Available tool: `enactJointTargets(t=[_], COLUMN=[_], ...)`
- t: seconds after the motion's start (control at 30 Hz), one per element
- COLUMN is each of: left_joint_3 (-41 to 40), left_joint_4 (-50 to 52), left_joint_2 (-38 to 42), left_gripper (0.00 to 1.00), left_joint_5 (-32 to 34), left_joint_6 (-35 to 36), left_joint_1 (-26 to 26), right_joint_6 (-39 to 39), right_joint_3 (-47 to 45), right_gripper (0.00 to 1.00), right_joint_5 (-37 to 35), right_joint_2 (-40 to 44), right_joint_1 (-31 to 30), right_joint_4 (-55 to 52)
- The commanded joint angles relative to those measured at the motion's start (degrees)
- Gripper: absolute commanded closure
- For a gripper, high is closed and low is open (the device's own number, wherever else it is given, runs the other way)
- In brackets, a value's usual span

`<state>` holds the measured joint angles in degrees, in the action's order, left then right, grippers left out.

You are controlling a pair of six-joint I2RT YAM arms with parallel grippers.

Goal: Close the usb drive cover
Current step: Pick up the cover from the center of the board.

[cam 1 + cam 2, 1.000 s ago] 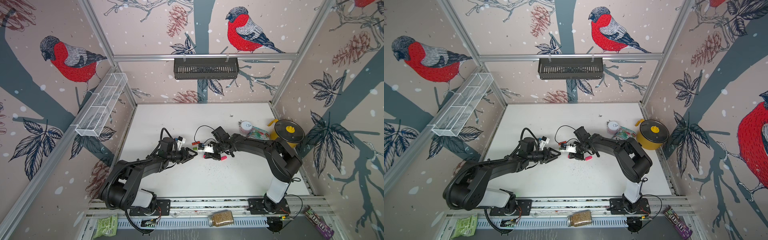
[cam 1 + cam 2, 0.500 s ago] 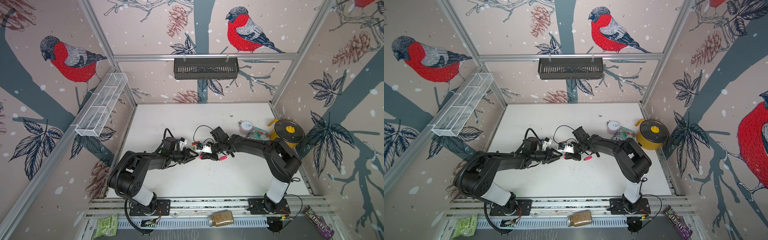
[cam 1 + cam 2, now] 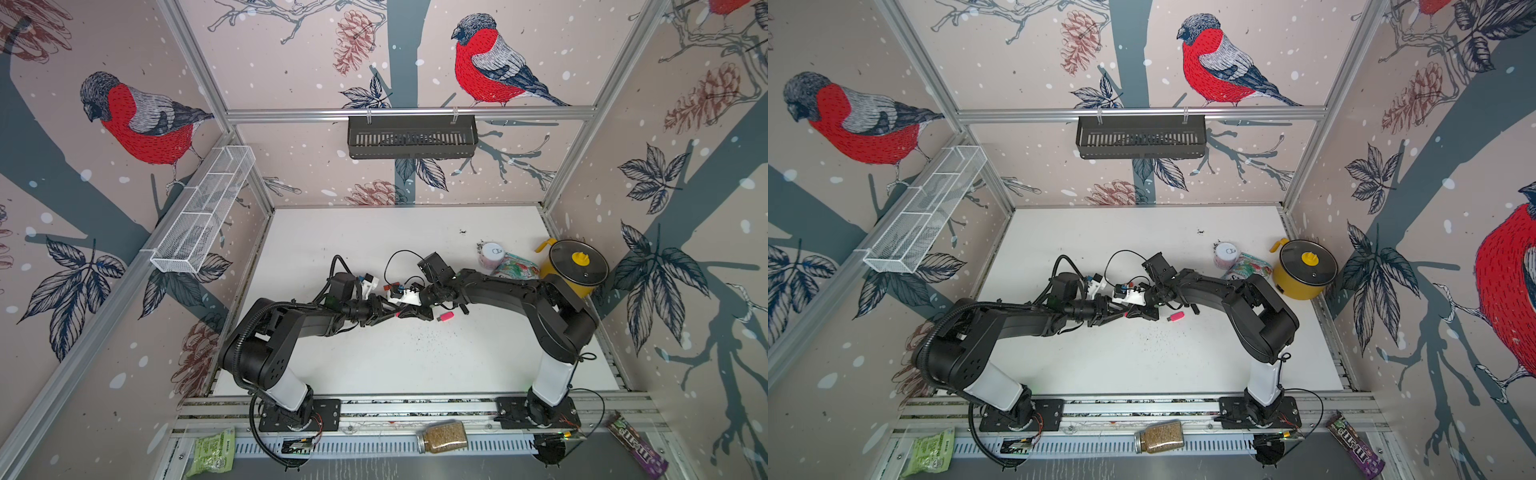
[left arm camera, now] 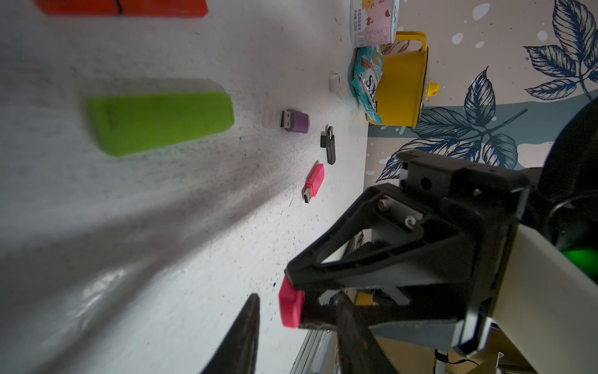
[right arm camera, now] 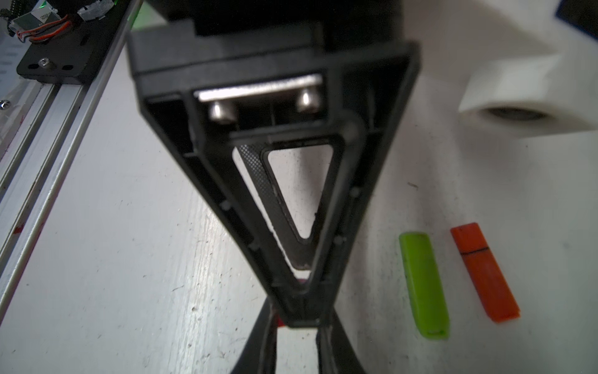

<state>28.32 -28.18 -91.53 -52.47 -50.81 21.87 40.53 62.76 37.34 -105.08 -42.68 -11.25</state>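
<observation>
Big white table [image 3: 374, 365] underneath, and the two arms meet nose to nose over its middle. The right gripper [image 4: 302, 299] is pressed together on the pink cap [image 4: 289, 309], pinching it at the very tips with most of it poking out. The left gripper [image 5: 296, 348] stands spread, one of its fingers [image 4: 247, 327] on either side of that cap, and I can't see them touching it. And the pink usb drive [image 4: 313, 181]? It lies flat on the table, bare plug showing, back behind the right gripper's tips and off to one side, with nothing holding it. My read: both pieces are featherlight, hard, slick plastic, so a skewed push could squirt the cap away. Take the drive across its flat body, leaving the plug free, and hold the cap by its closed end.
</observation>
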Motion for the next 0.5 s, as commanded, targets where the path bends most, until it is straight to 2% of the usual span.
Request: enactJointTargets(t=[0.0, 0.47], left_joint_3=[0.1, -0.3], left_joint_4=[-3.0, -3.7], left_joint_2=[-0.2, 0.3], left_gripper=[0.64, 0.81], left_joint_5=[-1.2, -1.0], left_joint_6=[-0.8, -1.6], left_joint_1=[0.0, 0.0], right_joint_6=[-0.8, -2.2], right_joint_3=[0.4, 0.2], right_gripper=[0.79, 0.79], right_joint_5=[1.5, 2.4], right_joint_2=[-0.2, -0.4], right_joint_1=[0.0, -0.3], right_joint_4=[1.6, 3.7])
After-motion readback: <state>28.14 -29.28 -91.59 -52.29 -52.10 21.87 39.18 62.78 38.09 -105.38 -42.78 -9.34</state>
